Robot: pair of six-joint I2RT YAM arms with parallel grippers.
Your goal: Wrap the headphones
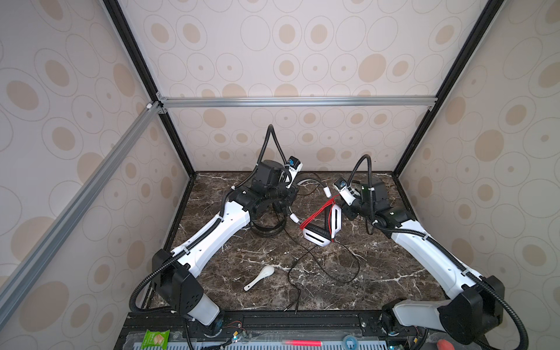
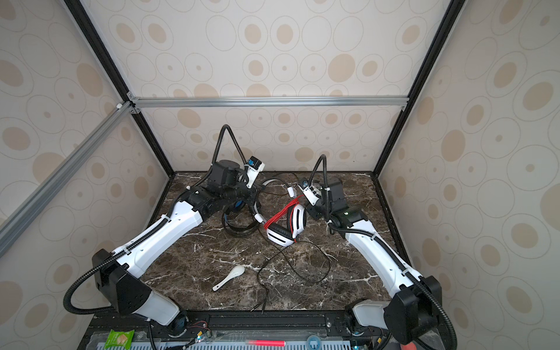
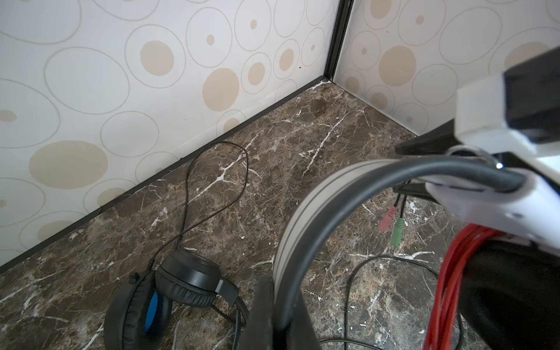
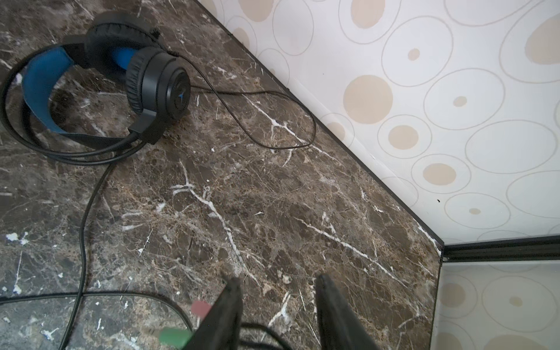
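My left end effector (image 3: 281, 303) was clamped shut on the headband of the white-and-black headphones (image 1: 316, 238). In the left wrist view the grey-white band and its black inner strap passed up between my fingers (image 3: 261, 309). In both top views that headband arched at the back middle of the bench (image 1: 378, 281). The two white ear cups sat lower and nearer the middle, just beside my right wrist. I could not tell whether the cups rested on the bench. The red cable (image 1: 316, 214) ran in several tight strands across the pair, from the front cup up toward the cup nearest my right arm.

My right end effector (image 4: 278, 288) stood partly open, its two dark fingers (image 4: 331, 306) apart with bare bench between the tips and nothing gripped. A black lead crossed low between them near their base, and I could not tell whether it touched them. A pink plug (image 3: 387, 218) and a green plug (image 3: 397, 227) showed close together on a dark lead, and were blurred beside one finger in the right wrist view.

The black headphones (image 4: 157, 85) lay on the bench toward the back left, partly under my left arm in the top views. Their blue inner headband was showing, and they were apart from both end effectors. Their thin black cable (image 4: 314, 130) looped toward the back wall. A white spoon (image 1: 260, 277) lay near the front, beside loose loops of black cable.
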